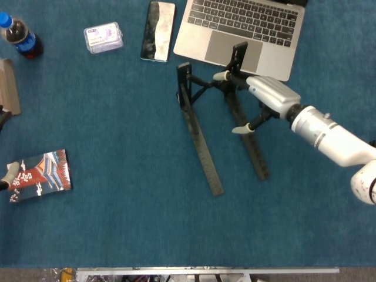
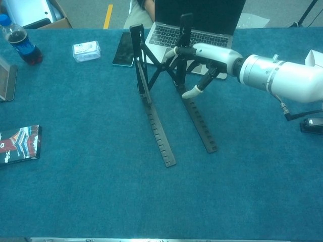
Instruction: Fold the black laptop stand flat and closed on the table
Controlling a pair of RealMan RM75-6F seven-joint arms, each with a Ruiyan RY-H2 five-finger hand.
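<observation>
Right hand (image 1: 258,97) is seen closed around the raised rear upright of the black laptop stand (image 1: 202,150), entering from the right edge of the frame; one pale fingertip hangs free below the grip. The stand sits at upper centre of the head view, still open: its two long notched rails run from the upper middle down toward the lower centre, spread apart and nearly parallel, with the crossed braces and both uprights lifted at the far end. The hand therefore lies on the stand's right rail, at the far end, and the rails' long axis points away from it toward the bottom of the frame. Closing is judged to need the right rail brought leftward to the other rail and the uprights pressed down.

Left hand (image 1: 8,173) is barely visible at the left edge, well apart, so the right is far nearer. Just behind the uprights stands the laptop (image 1: 247,29), close enough to be struck. A phone (image 1: 158,22) lies at upper left of the stand, on the blue surface (image 1: 117,223).
</observation>
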